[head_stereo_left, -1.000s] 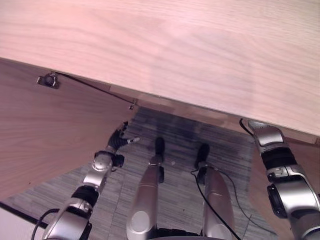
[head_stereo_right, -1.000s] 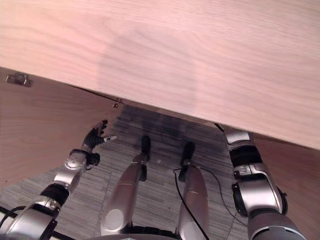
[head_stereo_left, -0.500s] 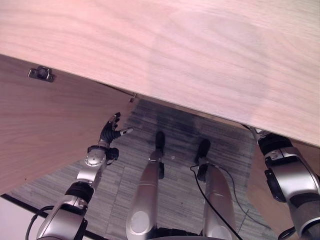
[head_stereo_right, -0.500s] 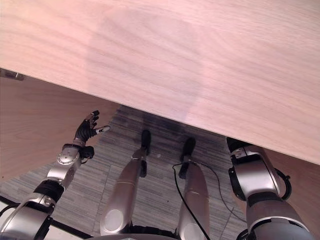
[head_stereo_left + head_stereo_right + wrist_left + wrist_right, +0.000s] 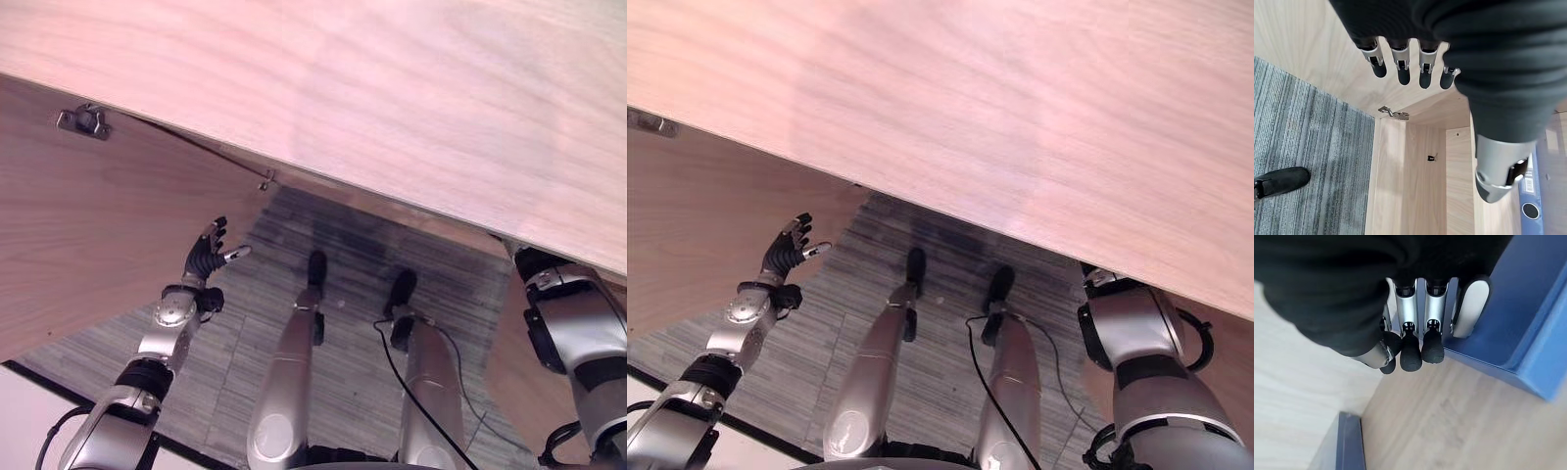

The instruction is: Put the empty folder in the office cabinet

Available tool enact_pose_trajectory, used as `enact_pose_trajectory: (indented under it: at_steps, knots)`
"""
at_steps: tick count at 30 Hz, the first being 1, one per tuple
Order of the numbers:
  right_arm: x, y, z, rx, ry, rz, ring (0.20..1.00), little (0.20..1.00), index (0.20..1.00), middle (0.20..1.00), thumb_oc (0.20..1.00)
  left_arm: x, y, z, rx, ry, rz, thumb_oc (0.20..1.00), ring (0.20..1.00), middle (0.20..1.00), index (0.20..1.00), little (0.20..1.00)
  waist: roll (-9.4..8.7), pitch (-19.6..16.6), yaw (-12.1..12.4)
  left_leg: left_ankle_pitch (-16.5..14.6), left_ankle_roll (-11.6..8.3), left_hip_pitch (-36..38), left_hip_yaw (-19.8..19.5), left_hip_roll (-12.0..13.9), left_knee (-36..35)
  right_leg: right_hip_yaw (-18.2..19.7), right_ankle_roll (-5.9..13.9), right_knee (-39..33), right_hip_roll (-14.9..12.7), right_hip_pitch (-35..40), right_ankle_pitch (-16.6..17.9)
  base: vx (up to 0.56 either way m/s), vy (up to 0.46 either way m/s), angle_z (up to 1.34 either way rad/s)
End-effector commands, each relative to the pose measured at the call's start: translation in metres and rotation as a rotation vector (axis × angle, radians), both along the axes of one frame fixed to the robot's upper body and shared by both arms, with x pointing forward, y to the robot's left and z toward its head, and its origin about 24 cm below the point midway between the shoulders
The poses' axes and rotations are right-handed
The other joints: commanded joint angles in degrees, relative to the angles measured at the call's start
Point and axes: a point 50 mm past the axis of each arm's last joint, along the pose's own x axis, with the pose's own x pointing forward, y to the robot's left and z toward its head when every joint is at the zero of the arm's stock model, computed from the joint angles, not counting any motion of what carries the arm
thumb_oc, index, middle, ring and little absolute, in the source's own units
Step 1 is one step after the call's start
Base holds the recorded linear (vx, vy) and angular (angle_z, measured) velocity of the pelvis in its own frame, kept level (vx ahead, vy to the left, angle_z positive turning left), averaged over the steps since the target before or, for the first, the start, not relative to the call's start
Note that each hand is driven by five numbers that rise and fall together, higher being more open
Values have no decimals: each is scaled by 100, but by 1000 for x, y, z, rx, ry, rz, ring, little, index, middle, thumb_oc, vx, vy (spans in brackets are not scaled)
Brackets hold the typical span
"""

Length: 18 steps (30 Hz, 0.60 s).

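Two hands are at work, and most of the task looks done. Nearest, in the lower left of the left eye view, the left hand (image 5: pixel 206 262) hangs over the grey carpet (image 5: pixel 225 333) with its fingers (image 5: pixel 1400 68) straight and spread, holding nothing, just beside the open cabinet door (image 5: pixel 88 235), which fills the left of the frame; I cannot tell whether it touches the door. A metal hinge (image 5: pixel 83 121) sits on the door at the upper left.

At the lower right the right arm reaches in under the cabinet top (image 5: pixel 392 88), the pale wooden slab across the upper frame. In its own wrist view the right hand (image 5: pixel 1410 333) has its fingers curled and its thumb laid against its fingertips, beside the blue folder (image 5: pixel 1528 308), so I judge it to be gripping the folder. The folder is still being moved into place on the wooden shelf (image 5: pixel 1459 421) inside the cabinet, so the placing seems not quite finished. What remains, by my reading, is to finish placing it, let go, draw the arm out and perhaps close the door.

Of the cabinet's contents: a second blue edge (image 5: pixel 1349 445) shows on the same shelf. The left wrist view shows a bare wooden compartment (image 5: pixel 1420 186), and beside it a blue spine with a round hole (image 5: pixel 1530 196); whether that is the task's folder I cannot say.
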Motion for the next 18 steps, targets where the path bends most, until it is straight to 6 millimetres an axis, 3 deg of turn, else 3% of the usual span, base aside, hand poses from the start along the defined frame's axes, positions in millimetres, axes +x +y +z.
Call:
enact_pose_trajectory:
  at_steps: [1,4,5,6,9,11,15,18]
  knots:
    - [-10,-35,-18,13,105,-93,200,200,200,200,200,-13,0,-10,-9,6,-32,1000,1000,1000,1000,1000,193,-353,165,-381,-248,-26,95,202,94,207,844,160,-156,127,-91,35,-2,5]
    - [-18,-64,12,31,67,-180,200,200,200,200,200,-16,-3,-12,2,25,-73,1000,1000,1000,1000,1000,182,-377,230,-356,-268,-13,95,196,33,180,857,163,-167,120,-94,26,-3,2]
    - [-18,-64,13,31,66,-180,200,200,200,200,200,-16,-4,-12,1,24,-73,1000,1000,1000,1000,1000,188,-373,230,-356,-268,-12,95,196,32,181,857,163,-166,120,-94,0,0,0]
    - [-26,-79,32,3,48,-231,200,200,200,200,200,-18,-6,-13,17,33,-102,1000,1000,1000,1000,1000,180,-378,252,-340,-280,-11,99,197,2,161,870,160,-185,113,-88,23,-11,4]
    - [-38,-97,58,-12,6,-295,200,200,200,200,200,-19,-10,-14,36,41,-135,1000,1000,1000,1000,1000,165,-400,270,-328,-291,6,93,190,-44,154,887,153,-201,117,-91,23,-6,1]
    - [-40,-100,64,-17,-5,-302,200,200,200,200,200,-19,-11,-14,35,42,-141,1000,1000,1000,1000,1000,175,-396,272,-329,-291,4,93,189,-40,152,886,162,-205,109,-92,0,0,0]
    - [-54,-111,100,-42,-80,-352,200,200,200,200,200,-22,-13,-16,44,52,-166,1000,1000,1000,1000,1000,163,-421,270,-325,-307,25,96,173,-90,145,889,166,-221,89,-102,17,0,0]
    - [-58,-111,112,-41,-114,-355,200,200,200,200,200,-22,-15,-16,44,53,-175,1000,1000,1000,1000,1000,158,-424,261,-329,-306,28,109,166,-106,139,897,166,-220,80,-96,0,0,0]
